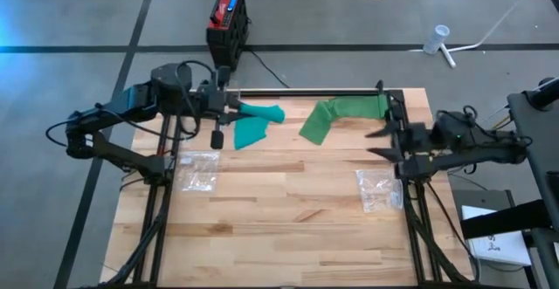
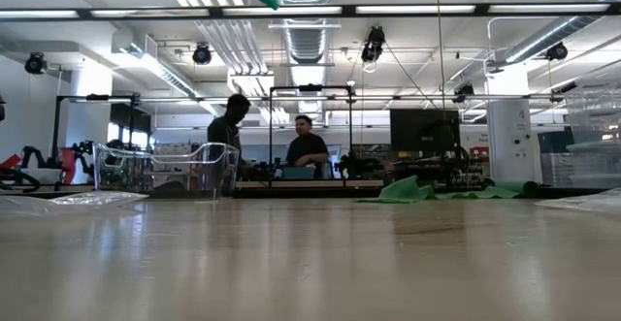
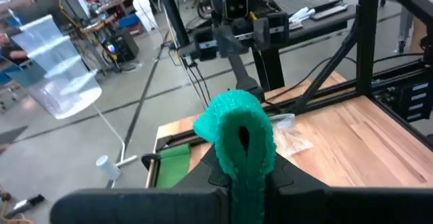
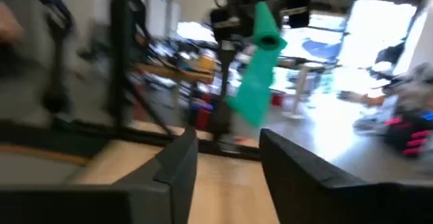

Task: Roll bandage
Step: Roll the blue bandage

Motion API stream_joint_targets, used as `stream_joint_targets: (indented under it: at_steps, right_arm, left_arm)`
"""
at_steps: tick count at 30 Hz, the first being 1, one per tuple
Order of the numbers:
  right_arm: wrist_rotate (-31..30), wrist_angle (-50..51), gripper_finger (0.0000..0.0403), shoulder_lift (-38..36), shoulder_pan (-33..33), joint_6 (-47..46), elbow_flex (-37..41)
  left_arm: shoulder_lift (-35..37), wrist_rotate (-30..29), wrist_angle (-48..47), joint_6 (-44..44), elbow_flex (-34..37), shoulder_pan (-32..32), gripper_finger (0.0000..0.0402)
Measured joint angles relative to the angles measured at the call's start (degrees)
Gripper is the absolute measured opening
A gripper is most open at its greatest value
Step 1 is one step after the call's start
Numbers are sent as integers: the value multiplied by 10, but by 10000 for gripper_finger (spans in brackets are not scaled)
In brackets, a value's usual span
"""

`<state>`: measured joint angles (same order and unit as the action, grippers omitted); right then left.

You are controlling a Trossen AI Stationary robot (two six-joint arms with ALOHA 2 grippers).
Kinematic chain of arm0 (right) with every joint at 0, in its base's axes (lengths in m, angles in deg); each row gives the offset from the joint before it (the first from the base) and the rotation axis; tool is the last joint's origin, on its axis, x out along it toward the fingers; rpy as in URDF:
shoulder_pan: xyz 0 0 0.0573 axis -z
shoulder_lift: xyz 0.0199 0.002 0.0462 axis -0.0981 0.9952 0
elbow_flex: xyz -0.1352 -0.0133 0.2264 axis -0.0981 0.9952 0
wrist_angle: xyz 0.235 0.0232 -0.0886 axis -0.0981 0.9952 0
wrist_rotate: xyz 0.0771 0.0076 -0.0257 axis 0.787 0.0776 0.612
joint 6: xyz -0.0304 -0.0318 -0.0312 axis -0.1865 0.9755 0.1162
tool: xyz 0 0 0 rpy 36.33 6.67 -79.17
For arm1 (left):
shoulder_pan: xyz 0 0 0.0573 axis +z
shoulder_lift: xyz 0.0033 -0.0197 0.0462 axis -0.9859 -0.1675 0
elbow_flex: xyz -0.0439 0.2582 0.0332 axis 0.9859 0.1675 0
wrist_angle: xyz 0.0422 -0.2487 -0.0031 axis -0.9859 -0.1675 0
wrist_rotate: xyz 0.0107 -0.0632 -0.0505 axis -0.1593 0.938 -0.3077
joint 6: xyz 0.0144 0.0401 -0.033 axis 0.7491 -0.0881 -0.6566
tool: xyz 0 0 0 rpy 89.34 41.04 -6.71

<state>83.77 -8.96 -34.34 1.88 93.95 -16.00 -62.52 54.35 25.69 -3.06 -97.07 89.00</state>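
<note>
A: Where is the bandage [image 1: 258, 121] seen?

B: One green strip is held up in the air by the left pincer [image 1: 234, 107], near the far edge of the worktop [image 1: 288, 210]. In the left wrist view the cloth [image 3: 238, 139] is clamped between the two fingers, and a folded bump of it sticks up above them. Its loose end hangs down toward the wood.

A: Is more green cloth seen?

B: Yes. A second green piece [image 1: 336, 116] is laid flat by the far right corner, well apart from the held one. The two are not joined.

A: And the right pincer [image 1: 377, 143]?

B: It is held just beside that flat piece. Its fingers [image 4: 177, 162] are spread apart, and nothing is held between them.

A: How far along is the roll?

B: No tight roll is seen yet, so the job is judged to be at an early stage.

A: What could go wrong?

B: The strip is gripped at only one spot, so it could be pulled out if the loose end is tugged hard. The hanging end could be twisted, and then a crooked roll would be made. It could also be snagged on the black rail [image 1: 297, 92] at the back edge. The clear bags [image 1: 197, 168] on the worktop could be bumped if an arm is lowered carelessly.
</note>
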Motion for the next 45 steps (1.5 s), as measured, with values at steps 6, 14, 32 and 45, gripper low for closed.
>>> stream_joint_targets:
  at_steps: [6, 14, 32, 45]
  right_arm:
    - [12, 24, 114, -106, 0, -84, 50]
    - [12, 60, 94, -166, 0, -81, 59]
    - [12, 58, 104, -182, 0, -41, 57]
    - [11, 58, 101, -182, 0, -41, 57]
  left_arm:
    - [-7, -65, 26, -11, 0, 0, 9]
    - [-27, -90, 40, -27, 0, 2, 9]
    - [-46, -120, 75, -79, 0, 2, 9]
    - [-45, -120, 75, -58, 0, 2, 9]
